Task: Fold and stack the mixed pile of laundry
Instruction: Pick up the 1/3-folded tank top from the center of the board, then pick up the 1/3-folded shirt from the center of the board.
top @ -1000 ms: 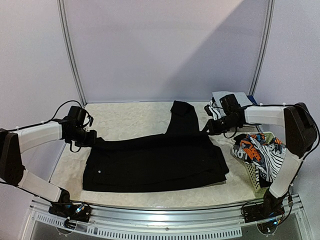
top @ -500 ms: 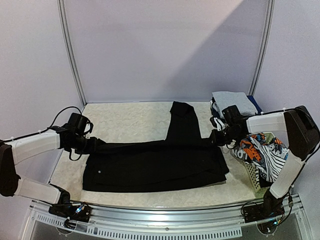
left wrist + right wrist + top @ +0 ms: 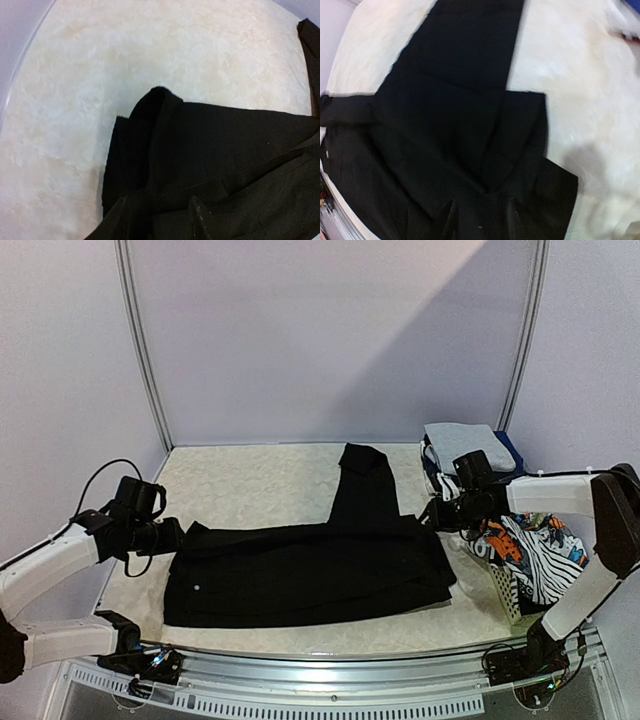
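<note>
With folded pieces (image 3: 462, 443) stacked far right on the counter (image 3: 260, 480), the black hooded top (image 3: 310, 565) lies half-folded mid-counter, left gripper (image 3: 178, 537) and right gripper (image 3: 434, 512) spread at its ends; printed and striped garments (image 3: 525, 545) sit unfolded in the basket (image 3: 508, 598).

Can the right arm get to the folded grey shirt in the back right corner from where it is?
Probably yes. The grey shirt lies uppermost in that corner, just beyond the right gripper, with nothing on it or between them. The white basket sits on the near side of that arm, out of the way.
</note>
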`<state>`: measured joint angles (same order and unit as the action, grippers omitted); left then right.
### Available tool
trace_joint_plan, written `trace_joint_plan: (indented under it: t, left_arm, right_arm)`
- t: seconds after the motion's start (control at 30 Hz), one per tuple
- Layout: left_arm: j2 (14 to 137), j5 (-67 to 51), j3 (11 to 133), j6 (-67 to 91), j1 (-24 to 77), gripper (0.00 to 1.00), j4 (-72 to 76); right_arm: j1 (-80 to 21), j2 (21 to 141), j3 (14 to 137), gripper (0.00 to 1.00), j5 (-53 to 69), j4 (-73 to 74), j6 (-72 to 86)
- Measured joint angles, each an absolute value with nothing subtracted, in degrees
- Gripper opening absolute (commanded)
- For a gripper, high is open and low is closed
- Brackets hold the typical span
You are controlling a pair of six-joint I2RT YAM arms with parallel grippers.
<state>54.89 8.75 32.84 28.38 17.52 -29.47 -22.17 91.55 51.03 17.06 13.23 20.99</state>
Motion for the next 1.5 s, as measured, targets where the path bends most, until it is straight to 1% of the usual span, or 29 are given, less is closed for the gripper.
trace_joint_plan:
  t: [0.07, 0.2, 0.37, 0.5, 0.6, 0.67, 0.77, 0.87, 1.0, 1.17, 1.2, 1.27, 1.37, 1.4, 1.47, 1.5]
  left_arm:
    - [54.89, 9.63, 35.16, 28.14, 17.65, 0.48, -29.91]
    - [60.60, 8.97, 41.54, 26.65, 19.27, 0.42, -28.53]
    - [75.07, 6.63, 51.75, 23.42, 23.55, 0.36, -27.20]
    - [87.37, 3.92, 59.51, 21.89, 25.74, 0.35, -25.71]
    - [94.45, 1.76, 62.89, 21.15, 27.83, 0.34, -24.93]
    - [99.15, 0.43, 64.93, 20.69, 29.93, 0.31, -24.58]
    - [103.96, -0.99, 65.87, 20.10, 32.93, 0.28, -23.27]
    - [106.17, -1.72, 64.84, 19.70, 35.97, 0.26, -22.50]
    - [105.45, 0.30, 59.57, 20.27, 40.64, 0.24, -19.46]
    - [101.84, 6.11, 54.11, 21.67, 45.39, 0.25, -16.47]
    - [101.54, 7.62, 53.49, 21.71, 46.15, 0.26, -16.03]
    - [101.45, 10.13, 53.21, 21.69, 47.09, 0.31, -15.68]
    - [101.45, 14.04, 53.45, 21.47, 47.64, 0.38, -16.40]
    - [101.45, 15.29, 53.89, 21.37, 47.64, 0.40, -17.32]
    - [101.38, 17.65, 55.68, 21.12, 47.62, 0.44, -19.25]
    - [101.23, 18.52, 56.60, 20.69, 47.62, 0.46, -19.90]
  right_arm:
    - [-23.33, 90.30, 51.68, 0.49, 17.52, 13.32, 21.06]
    - [-25.82, 90.67, 55.27, 0.49, 18.76, 13.30, 21.32]
    - [-27.70, 97.19, 65.06, 0.47, 20.51, 13.10, 21.28]
    - [-29.41, 104.20, 72.14, 0.46, 22.13, 13.28, 20.38]
    - [-30.50, 108.60, 74.19, 0.44, 23.18, 13.58, 19.73]
    - [-30.87, 110.65, 73.95, 0.43, 23.46, 14.17, 19.22]
    - [-31.07, 111.94, 71.16, 0.42, 23.92, 14.20, 19.00]
    - [-31.07, 111.94, 67.81, 0.41, 23.73, 14.24, 18.90]
    - [-31.05, 110.54, 63.33, 0.41, 22.76, 11.94, 18.76]
    - [-31.14, 107.07, 58.89, 0.40, 20.69, 10.94, 18.79]
    - [-31.20, 107.02, 58.85, 0.40, 20.36, 10.96, 18.81]
    - [-31.33, 106.98, 58.96, 0.42, 19.99, 11.07, 18.81]
    - [-31.40, 106.96, 60.01, 0.50, 19.35, 12.45, 18.87]
    - [-31.38, 106.94, 60.60, 0.56, 18.96, 13.10, 18.87]
    - [-31.29, 106.89, 62.15, 0.71, 18.17, 14.15, 19.20]
    - [-31.14, 106.85, 63.33, 0.73, 17.85, 14.59, 18.92]
